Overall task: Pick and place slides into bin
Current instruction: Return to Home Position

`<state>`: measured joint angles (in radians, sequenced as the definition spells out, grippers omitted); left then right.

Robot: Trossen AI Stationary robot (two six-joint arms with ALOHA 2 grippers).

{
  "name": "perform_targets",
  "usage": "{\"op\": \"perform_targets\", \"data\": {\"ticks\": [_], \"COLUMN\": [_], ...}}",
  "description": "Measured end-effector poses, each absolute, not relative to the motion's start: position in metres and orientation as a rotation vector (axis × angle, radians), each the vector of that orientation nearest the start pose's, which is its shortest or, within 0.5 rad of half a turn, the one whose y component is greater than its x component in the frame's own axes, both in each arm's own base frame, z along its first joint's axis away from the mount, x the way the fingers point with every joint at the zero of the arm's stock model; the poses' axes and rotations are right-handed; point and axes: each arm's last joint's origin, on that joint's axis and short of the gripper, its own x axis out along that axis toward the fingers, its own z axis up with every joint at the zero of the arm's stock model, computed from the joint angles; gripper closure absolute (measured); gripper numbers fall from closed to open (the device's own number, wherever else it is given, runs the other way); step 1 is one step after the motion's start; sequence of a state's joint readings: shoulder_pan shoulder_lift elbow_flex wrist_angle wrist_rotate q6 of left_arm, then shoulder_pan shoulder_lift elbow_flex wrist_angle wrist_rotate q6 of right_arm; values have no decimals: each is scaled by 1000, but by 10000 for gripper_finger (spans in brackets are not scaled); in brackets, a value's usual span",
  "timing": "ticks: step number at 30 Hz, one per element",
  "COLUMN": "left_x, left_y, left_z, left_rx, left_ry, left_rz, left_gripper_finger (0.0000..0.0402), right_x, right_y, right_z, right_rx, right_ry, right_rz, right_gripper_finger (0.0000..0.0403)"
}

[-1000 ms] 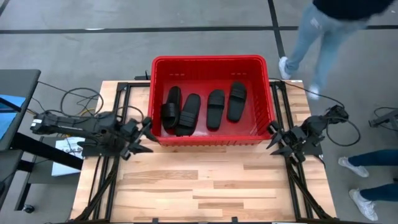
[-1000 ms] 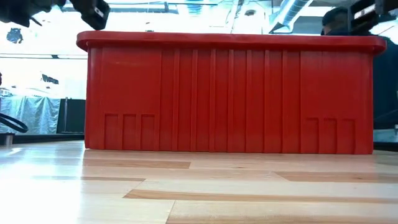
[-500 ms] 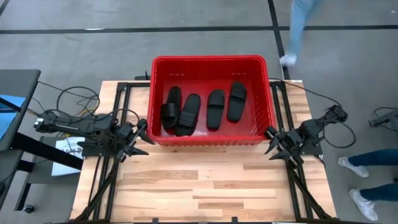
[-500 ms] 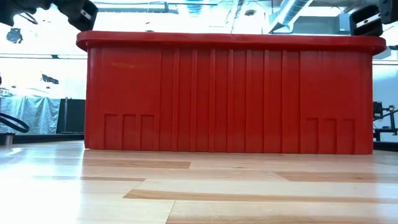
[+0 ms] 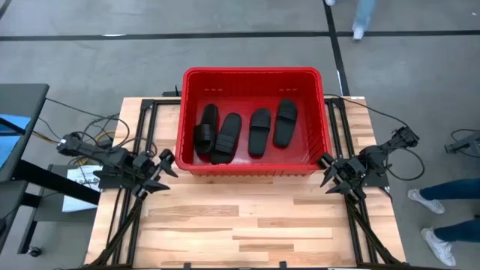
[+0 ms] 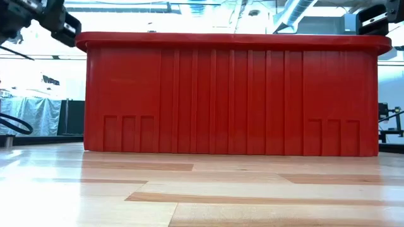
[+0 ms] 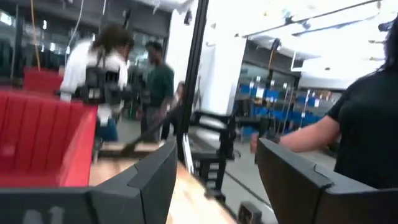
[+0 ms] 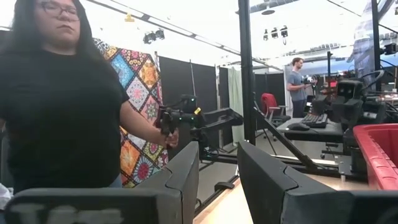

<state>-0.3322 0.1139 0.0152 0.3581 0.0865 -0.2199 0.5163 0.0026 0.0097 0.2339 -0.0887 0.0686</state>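
From above, all four slides (image 5: 227,137) lie side by side inside the bin (image 5: 252,72) on the table's (image 5: 247,225) far half; left gripper (image 5: 163,171) and right gripper (image 5: 325,172) hover beside its near corners. Low view: red wall only (slides hidden). Wrist views: both grippers' fingers (image 7: 155,180) spread apart, empty

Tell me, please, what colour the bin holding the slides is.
The bin is plain red all over, and this shows best in the high view.
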Motion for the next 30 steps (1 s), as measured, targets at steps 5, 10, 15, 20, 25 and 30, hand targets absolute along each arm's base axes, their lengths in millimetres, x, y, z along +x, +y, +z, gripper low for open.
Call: {"op": "perform_targets", "data": {"ticks": [5,10,15,20,25,30], "left_x": [92,95,95,95,95,95], "left_y": [-35,-31,-30,-30,-30,-31], "left_z": [188,177,175,174,174,174], "left_rx": [-231,-267,-247,-163,-179,-208], "left_ry": [-172,-65,-53,-55,-54,-49], "left_rz": [-415,-266,-221,-217,-215,-231], "left_gripper_finger": [192,192,192,192,192,192], "right_x": [81,81,82,82,80,67], "right_y": [49,49,50,49,51,58], "right_z": [189,187,185,186,188,200], "right_rx": [117,46,-71,-4,79,45], "right_ry": [-218,-229,-248,-230,-215,-219], "right_rz": [611,610,603,603,673,1083], "right_gripper_finger": [301,301,301,301,301,301]}}
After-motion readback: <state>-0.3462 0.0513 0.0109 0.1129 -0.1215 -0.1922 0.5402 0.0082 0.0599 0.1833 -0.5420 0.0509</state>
